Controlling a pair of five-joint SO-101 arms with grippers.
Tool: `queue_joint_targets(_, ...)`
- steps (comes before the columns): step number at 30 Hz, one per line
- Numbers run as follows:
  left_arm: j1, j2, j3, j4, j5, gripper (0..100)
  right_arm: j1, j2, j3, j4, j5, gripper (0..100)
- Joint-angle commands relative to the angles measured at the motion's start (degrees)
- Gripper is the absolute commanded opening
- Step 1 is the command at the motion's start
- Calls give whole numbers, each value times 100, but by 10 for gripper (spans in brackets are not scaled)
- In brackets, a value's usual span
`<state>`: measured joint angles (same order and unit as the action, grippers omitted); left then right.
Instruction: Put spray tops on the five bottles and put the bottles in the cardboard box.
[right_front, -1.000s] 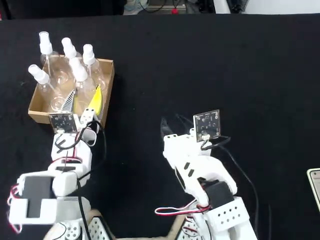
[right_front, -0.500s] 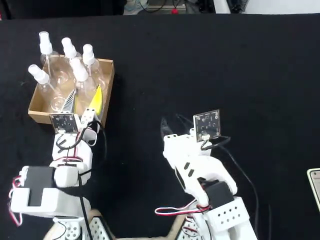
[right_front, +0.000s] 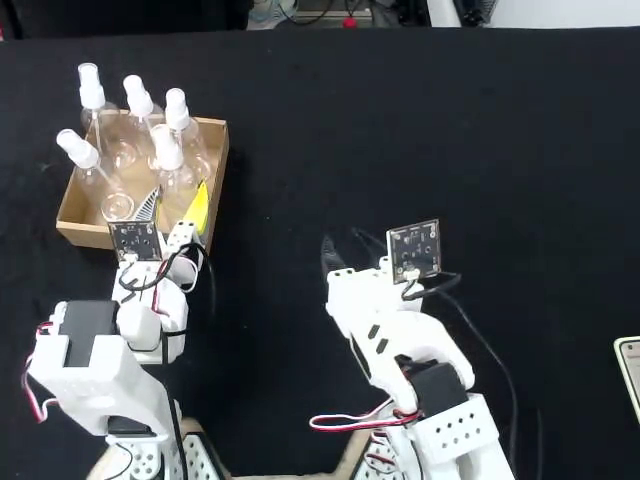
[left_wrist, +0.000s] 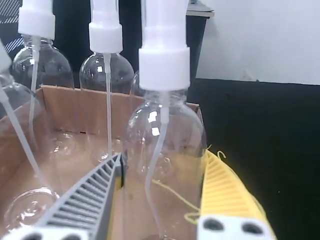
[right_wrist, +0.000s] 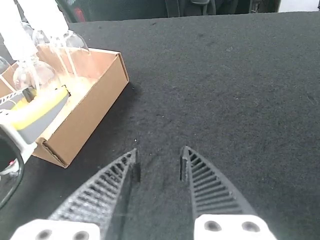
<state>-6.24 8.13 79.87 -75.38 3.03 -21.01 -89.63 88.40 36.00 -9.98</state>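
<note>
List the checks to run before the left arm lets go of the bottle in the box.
1. All five bottles inside the cardboard box: ok, five stand in it.
2. Spray top on the gripped bottle: ok, fitted.
3. Gripped bottle upright: ok.
4. Its base resting on the box floor: cannot tell, the base is out of frame.
5. Left gripper closed on it from both sides: ok, so it probably has to open before it pulls back.
6. Right gripper out of the way: ok, open over the table, apart from the box.
</note>
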Motion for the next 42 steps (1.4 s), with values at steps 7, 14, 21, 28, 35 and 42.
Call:
queue_joint_targets(7,-57,-26,-163,-123,-26,306,-9,-101,-48,-149,44,127)
queue_joint_targets(14,-48,-88,171,-774,-44,304,-9,-101,-48,-158,53,127)
queue_joint_targets(21,-4,-70,189,-369,-26,304,-9,-101,-48,-158,53,127)
queue_joint_targets(28,-40,-88,189,-607,-62,300,-9,-101,-48,-158,53,127)
queue_joint_targets(35,-66,-457,215,-369,-44,299,-9,-101,-48,-158,53,127)
queue_joint_targets(42,-374,-1978,-136,2136,-18,299,-9,-101,-48,-167,53,127)
